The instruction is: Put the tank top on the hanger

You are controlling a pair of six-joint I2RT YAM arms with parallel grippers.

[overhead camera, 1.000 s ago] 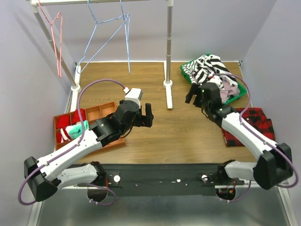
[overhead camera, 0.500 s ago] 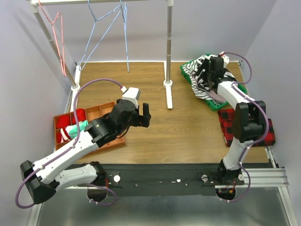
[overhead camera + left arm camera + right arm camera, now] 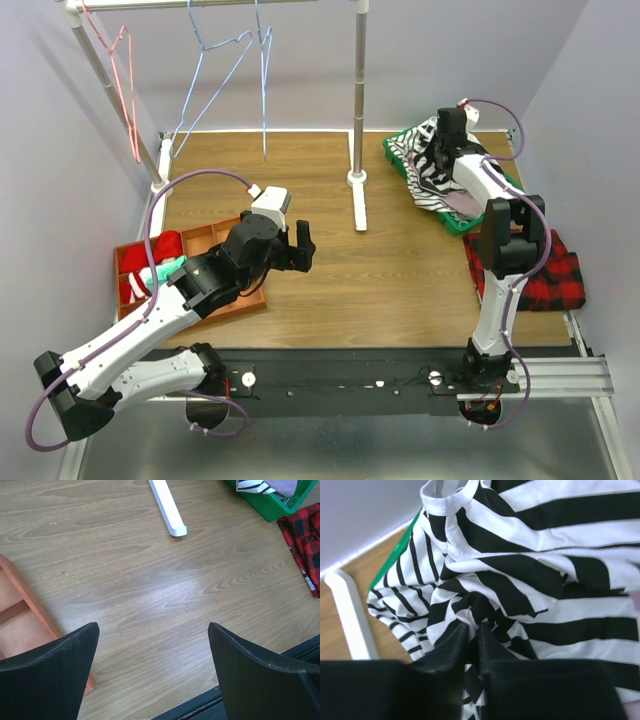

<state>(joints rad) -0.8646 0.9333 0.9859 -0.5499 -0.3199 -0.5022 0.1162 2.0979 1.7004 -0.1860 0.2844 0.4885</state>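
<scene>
While the left gripper (image 3: 152, 630) hangs spread wide, the right gripper (image 3: 474, 628) seems pinched onto the tank top (image 3: 520, 570).

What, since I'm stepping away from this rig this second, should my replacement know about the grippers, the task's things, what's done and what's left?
Left gripper: jaws open, empty, above the wooden table.
Right gripper: jaws shut on a bunch of the black-and-white striped tank top, which lies in the green plastic bin at the table's far right.
The thin light-blue wire hanger hangs bare on the white clothes rack, far left of centre.
Done: top pinched.
Left: lift it out, bring it to the hanger and thread it on.
</scene>
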